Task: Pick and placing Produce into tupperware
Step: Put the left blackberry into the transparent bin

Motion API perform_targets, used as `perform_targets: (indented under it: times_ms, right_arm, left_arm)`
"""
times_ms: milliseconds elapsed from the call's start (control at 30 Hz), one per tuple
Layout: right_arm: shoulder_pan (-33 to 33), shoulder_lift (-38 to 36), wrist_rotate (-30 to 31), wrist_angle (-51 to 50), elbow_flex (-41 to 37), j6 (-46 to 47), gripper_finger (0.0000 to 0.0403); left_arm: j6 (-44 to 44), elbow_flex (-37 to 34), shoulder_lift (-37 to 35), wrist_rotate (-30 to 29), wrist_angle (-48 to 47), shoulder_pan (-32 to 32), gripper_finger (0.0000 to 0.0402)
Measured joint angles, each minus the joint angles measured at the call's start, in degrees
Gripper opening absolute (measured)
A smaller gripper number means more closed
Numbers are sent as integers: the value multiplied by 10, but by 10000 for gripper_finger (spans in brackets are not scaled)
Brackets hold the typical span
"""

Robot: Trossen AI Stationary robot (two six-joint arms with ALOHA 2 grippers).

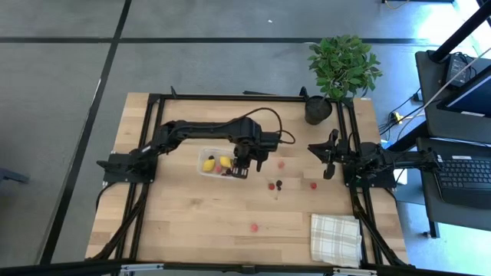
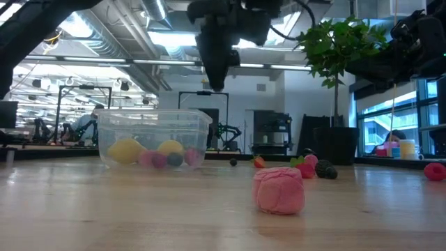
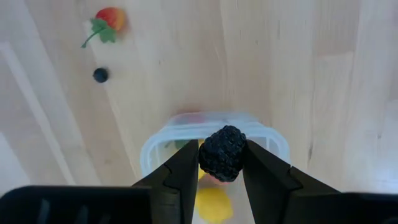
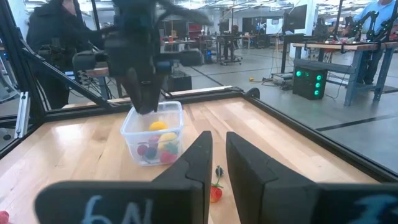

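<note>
No legible writing; left claw point(image 3: 222, 163) grips blackberry point(image 3: 222, 153) over tupperware point(image 3: 155, 146).

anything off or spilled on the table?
Nothing spilled or damaged. Loose produce lies scattered on the table, waiting to be picked. The tub sits upright with fruit inside, and the left gripper holds a blackberry over it.

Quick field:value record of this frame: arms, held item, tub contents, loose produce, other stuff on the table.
left gripper: above the tupperware, shut on a blackberry
right gripper: parked at the table's right side, slightly open, holds nothing
tupperware contents: two yellow lemons, a few small berries
loose produce: red berries and a dark one right of the tub; a raspberry near the front edge
other: potted plant, checked cloth
</note>
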Motion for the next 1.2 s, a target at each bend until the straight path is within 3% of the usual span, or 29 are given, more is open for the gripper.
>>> perform_targets:
  times_ms: [300, 833, 1200]
  right_arm:
    - [0, 0, 0, 2, 0, 1, 51]
    - [-1, 0, 0, 23, 0, -1, 51]
    - [-1, 0, 0, 32, 0, 0, 51]
  left_arm:
    - [-45, -77, -84, -29, 5, 3, 111]
    - [-106, -471, -311, -29, 279, 6, 112]
    - [-145, -604, -334, -29, 380, 1, 112]
